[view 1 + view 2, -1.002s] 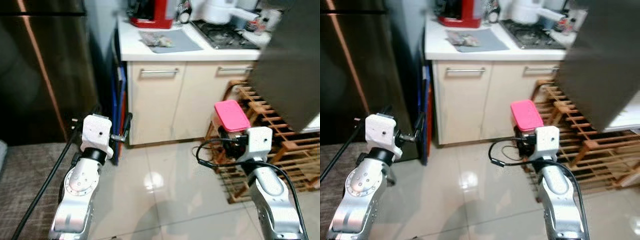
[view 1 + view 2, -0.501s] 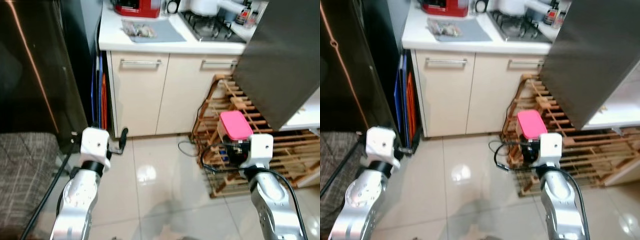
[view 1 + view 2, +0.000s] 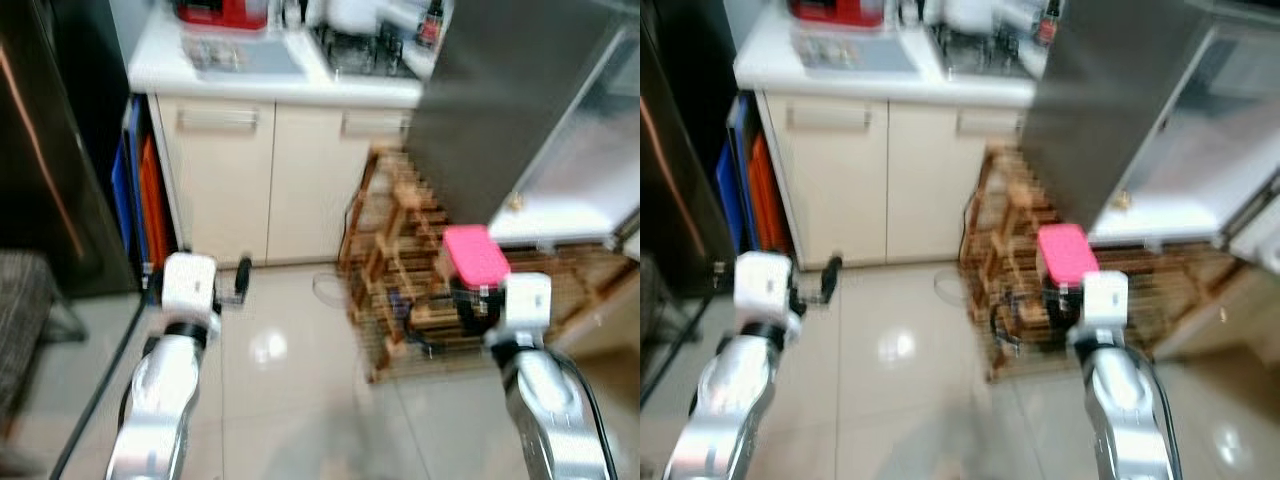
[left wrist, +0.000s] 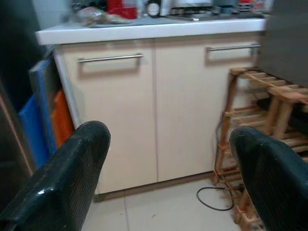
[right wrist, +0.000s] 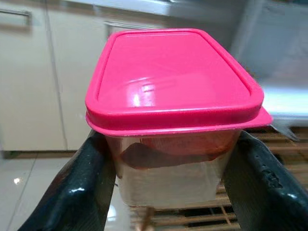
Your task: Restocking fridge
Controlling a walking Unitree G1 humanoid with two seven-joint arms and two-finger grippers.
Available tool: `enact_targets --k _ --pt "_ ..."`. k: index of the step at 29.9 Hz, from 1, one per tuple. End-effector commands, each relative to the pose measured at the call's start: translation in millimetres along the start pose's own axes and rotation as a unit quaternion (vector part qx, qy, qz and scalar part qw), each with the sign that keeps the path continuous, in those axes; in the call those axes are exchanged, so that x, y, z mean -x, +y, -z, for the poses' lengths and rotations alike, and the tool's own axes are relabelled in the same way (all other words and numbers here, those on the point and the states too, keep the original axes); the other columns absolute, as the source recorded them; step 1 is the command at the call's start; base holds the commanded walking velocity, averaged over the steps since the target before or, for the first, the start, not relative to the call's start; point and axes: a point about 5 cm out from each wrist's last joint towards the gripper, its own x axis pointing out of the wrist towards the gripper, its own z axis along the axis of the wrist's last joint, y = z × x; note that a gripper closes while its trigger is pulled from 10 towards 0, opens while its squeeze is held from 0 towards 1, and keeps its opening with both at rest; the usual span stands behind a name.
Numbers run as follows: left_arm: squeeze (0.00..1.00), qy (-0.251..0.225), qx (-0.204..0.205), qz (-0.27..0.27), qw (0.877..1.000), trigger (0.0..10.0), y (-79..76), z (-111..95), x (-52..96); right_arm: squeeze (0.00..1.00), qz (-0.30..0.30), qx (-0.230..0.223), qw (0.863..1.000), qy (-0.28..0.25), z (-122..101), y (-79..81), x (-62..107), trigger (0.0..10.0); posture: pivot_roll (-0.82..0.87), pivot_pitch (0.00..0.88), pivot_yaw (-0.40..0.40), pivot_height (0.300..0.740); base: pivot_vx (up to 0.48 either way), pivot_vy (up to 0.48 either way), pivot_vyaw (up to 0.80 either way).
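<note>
From the head views, blurred as by motion, the robot stands on a pale tiled floor [image 3: 300,400] facing a kitchen corner: a white bench [image 3: 260,75] with cream cupboards [image 3: 215,180] below, a wooden rack [image 3: 400,260] beside them, and at the right the open fridge [image 3: 570,180], its dark door [image 3: 490,110] swung outward. The right gripper [image 3: 478,300] is at about table height and carries a tub [image 3: 474,258] with a pink lid, held level, probably so the contents do not shift on the way; it is near the fridge's lower shelf but not yet inside, so the task looks to be at the carrying stage. The left gripper [image 3: 240,285] is held forward over the floor, clear of the cupboards, seemingly kept free for the door or for balance. In the left wrist view, its two black fingers [image 4: 62,178] are spread wide with nothing between them, pointing at the cupboards, the rack and a loose cable [image 4: 211,199] on the floor. In the right wrist view, the fingers [image 5: 82,187] press on both side walls of the clear tub [image 5: 173,168], pinching it below the lid rim [image 5: 173,122]; something reddish-brown lies inside.
</note>
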Motion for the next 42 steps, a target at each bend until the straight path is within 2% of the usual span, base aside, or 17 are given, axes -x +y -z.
enact_targets --k 1,4,6,9,14,29,32,34,38,42 --pt "0.00 -0.009 -0.004 0.019 1.000 10.0 -12.7 -6 -3.2 0.00 0.006 0.005 1.000 0.005 1 -7.8 1.3 0.0 -0.04 0.000 -0.065 0.740 0.000 -0.480 0.00" --pt "0.00 -0.010 -0.007 0.018 1.000 10.0 -12.9 -7 -5.3 0.00 0.005 0.006 1.000 0.003 -2 -8.9 -1.1 0.0 -0.04 0.000 -0.065 0.740 0.000 -0.480 0.00" --pt "0.00 -0.010 -0.017 0.006 1.000 10.0 -8.2 -7 -11.5 0.00 0.008 0.006 1.000 0.002 -3 -10.3 -2.3 0.0 -0.05 0.000 -0.060 0.740 0.000 -0.480 0.00" --pt "0.00 -0.005 -0.011 -0.011 1.000 10.0 -3.6 -7 -19.2 0.00 0.008 0.005 1.000 0.004 -2 -9.3 -2.2 0.0 -0.05 0.000 -0.058 0.740 0.000 -0.480 0.00" --pt "0.00 -0.014 -0.019 0.005 1.000 10.0 -11.7 -10 -21.4 0.00 0.007 0.008 1.000 0.006 1 -7.5 -2.3 0.0 -0.06 0.000 -0.052 0.740 0.000 -0.480 0.00" --pt "0.00 -0.022 -0.027 0.016 0.999 10.0 -17.4 -14 -33.0 0.00 0.024 0.013 1.000 0.007 2 -8.8 -4.4 0.0 -0.08 0.000 -0.039 0.740 0.000 -0.480 0.72" --pt "0.00 -0.032 -0.022 0.014 0.999 10.0 -16.5 -17 -35.4 0.00 0.028 0.015 0.999 0.005 2 -9.3 -5.6 0.0 -0.07 0.000 -0.040 0.740 0.000 -0.480 0.00" --pt "0.00 -0.031 -0.009 0.015 0.999 10.0 -16.5 -17 -36.6 0.00 0.024 0.019 1.000 0.004 2 -8.1 -5.9 0.0 -0.07 0.000 -0.039 0.740 0.000 0.000 0.00" --pt "0.00 -0.062 0.020 0.055 0.996 10.0 -20.6 -28 -36.5 0.00 0.012 0.021 1.000 -0.003 1 -1.6 -7.6 0.0 -0.07 0.000 -0.037 0.740 0.120 0.000 0.00" --pt "0.00 -0.078 0.010 0.068 0.995 10.0 -24.2 -34 -37.8 0.00 0.010 0.018 1.000 -0.008 -1 0.0 -10.8 0.0 -0.07 0.000 -0.030 0.740 0.480 0.000 0.00"
